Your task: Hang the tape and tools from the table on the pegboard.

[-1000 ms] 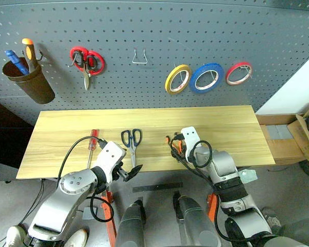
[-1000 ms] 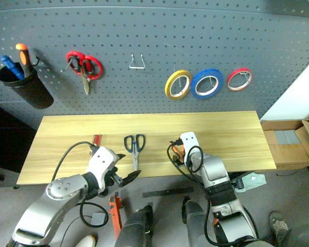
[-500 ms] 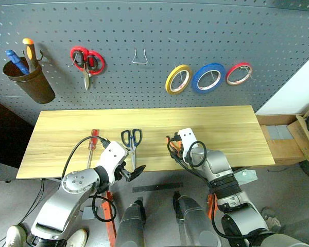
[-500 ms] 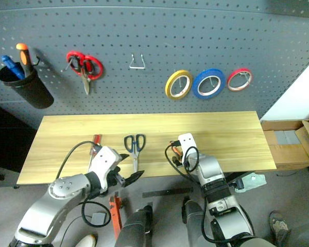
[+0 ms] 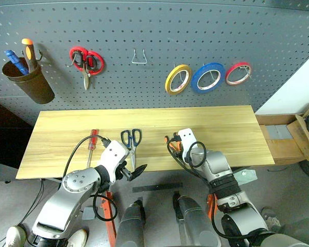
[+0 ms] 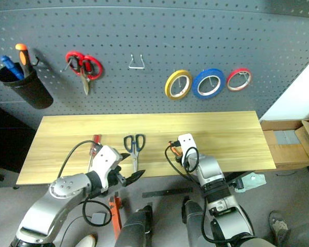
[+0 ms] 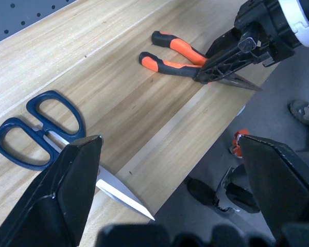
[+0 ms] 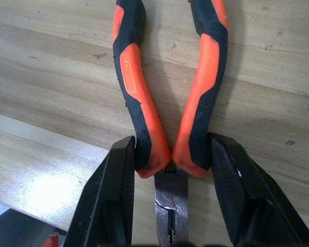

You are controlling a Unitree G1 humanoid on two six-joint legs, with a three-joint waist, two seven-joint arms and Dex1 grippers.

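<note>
You had the right gripper (image 8: 171, 198) closed around the pliers (image 8: 170, 98) near the worktop's (image 5: 221, 126) front edge, jaws touching both handles by the pivot. Squeeze firmly before lifting. The left gripper (image 7: 170, 180) stood open over the scissors (image 7: 38, 128).

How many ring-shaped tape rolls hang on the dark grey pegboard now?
3, side by side on the pegboard's right part: yellow tape roll, blue tape roll, red tape roll. None looks hidden.

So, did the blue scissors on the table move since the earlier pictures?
No. The blue scissors lie in the same place on the table, between the red-handled screwdriver and the pliers.
</note>
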